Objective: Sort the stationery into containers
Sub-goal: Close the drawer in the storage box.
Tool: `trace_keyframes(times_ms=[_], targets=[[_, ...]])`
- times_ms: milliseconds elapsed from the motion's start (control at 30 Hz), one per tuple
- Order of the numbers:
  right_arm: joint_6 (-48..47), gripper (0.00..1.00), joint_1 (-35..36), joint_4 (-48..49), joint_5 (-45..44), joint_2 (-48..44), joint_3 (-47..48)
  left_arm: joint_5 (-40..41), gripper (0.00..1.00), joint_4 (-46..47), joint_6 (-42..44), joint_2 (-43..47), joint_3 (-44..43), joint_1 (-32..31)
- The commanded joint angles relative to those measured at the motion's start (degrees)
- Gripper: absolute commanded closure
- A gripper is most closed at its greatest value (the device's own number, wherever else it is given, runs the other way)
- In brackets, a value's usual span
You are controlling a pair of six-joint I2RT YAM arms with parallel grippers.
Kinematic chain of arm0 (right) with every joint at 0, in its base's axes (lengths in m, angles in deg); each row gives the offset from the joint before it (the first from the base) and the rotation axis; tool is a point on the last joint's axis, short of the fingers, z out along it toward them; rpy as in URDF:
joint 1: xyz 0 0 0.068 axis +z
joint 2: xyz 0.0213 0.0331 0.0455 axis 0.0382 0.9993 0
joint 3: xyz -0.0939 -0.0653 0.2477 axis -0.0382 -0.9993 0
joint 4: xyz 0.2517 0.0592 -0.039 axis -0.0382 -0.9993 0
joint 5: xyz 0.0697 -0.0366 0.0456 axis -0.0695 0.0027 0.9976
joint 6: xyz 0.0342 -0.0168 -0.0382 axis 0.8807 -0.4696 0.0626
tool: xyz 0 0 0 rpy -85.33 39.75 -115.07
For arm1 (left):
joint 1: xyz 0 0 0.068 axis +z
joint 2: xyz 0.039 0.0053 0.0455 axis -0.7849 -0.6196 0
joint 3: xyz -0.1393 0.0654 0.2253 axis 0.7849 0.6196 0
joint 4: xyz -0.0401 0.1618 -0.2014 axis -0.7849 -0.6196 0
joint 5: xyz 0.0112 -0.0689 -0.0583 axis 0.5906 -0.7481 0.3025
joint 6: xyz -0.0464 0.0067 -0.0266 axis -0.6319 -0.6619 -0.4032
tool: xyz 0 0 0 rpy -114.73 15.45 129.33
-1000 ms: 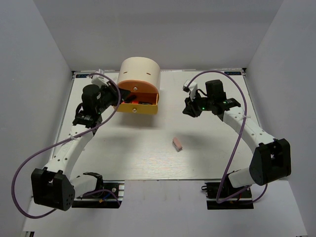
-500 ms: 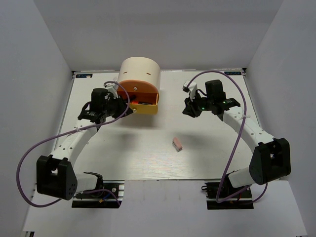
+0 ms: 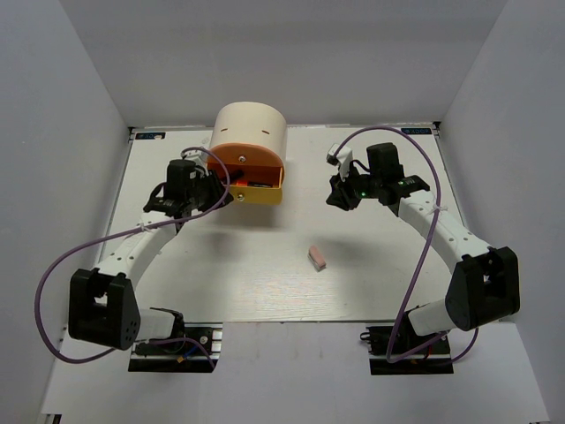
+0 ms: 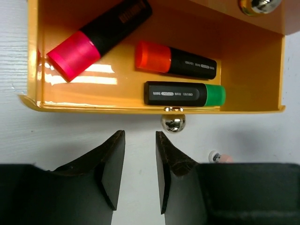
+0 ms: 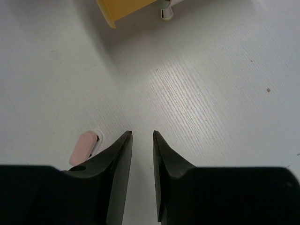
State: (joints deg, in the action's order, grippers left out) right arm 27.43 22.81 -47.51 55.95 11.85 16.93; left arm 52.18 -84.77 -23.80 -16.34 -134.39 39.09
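The cream cabinet (image 3: 252, 131) stands at the back. Its yellow drawer (image 3: 256, 195) is pulled out. In the left wrist view the drawer (image 4: 70, 96) holds the pink highlighter (image 4: 96, 36), the orange-red highlighter (image 4: 176, 61) and the green highlighter (image 4: 185, 93). My left gripper (image 3: 218, 192) (image 4: 140, 136) is slightly open and empty, just in front of the drawer's knob (image 4: 173, 123). The orange drawer (image 3: 250, 162) above is pushed in. The pink stapler (image 3: 317, 256) (image 5: 84, 148) lies on the table. My right gripper (image 3: 339, 197) (image 5: 142, 135) hovers slightly open and empty. The white sticks are out of view.
The white table (image 3: 265, 283) is walled by grey panels on the left, back and right. The orange drawer's knob (image 4: 258, 4) shows at the top of the left wrist view. A corner of the yellow drawer (image 5: 123, 9) shows in the right wrist view.
My left arm has moved down, from the drawer's left side to the front of the yellow drawer by its knob. The right arm and the stapler have not moved.
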Motion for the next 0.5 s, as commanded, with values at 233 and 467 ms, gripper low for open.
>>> trace_keyframes(times_ms=[233,467], targets=[[-0.7,0.69,-0.1,-0.2,-0.2,0.1,1.9,4.5,0.57,6.7,-3.5,-2.7,0.6,-0.8],[-0.8,0.69,-0.3,-0.5,-0.3,0.1,2.0,4.5,0.57,9.3,-5.1,-5.2,-0.5,-1.4]])
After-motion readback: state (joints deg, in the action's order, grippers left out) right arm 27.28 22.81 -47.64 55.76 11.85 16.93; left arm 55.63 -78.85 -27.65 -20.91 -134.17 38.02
